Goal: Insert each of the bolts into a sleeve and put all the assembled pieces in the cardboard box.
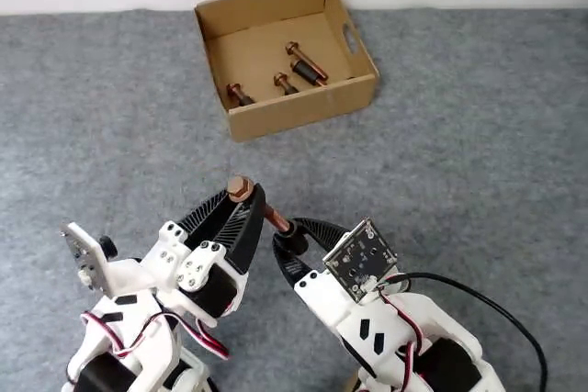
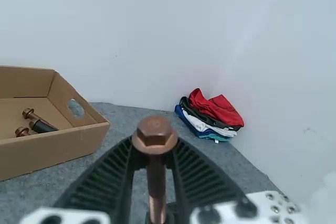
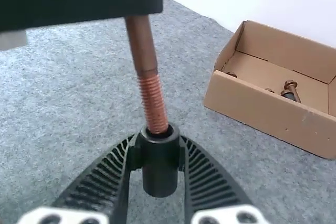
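Now, bolt tip meets sleeve.
Our left end effector [image 1: 244,197] pinches bolt [image 3: 147,77], right end effector [image 1: 290,232] pinches sleeve [image 3: 157,162]; we keep them coaxial, pushing toward four o'clock.

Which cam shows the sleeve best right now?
Right wrist view: the sleeve sits centred in the right pincer, bolt thread entering its mouth. High view gives a small dark end at the bolt tip. Left wrist view: the bolt's shank blocks it.
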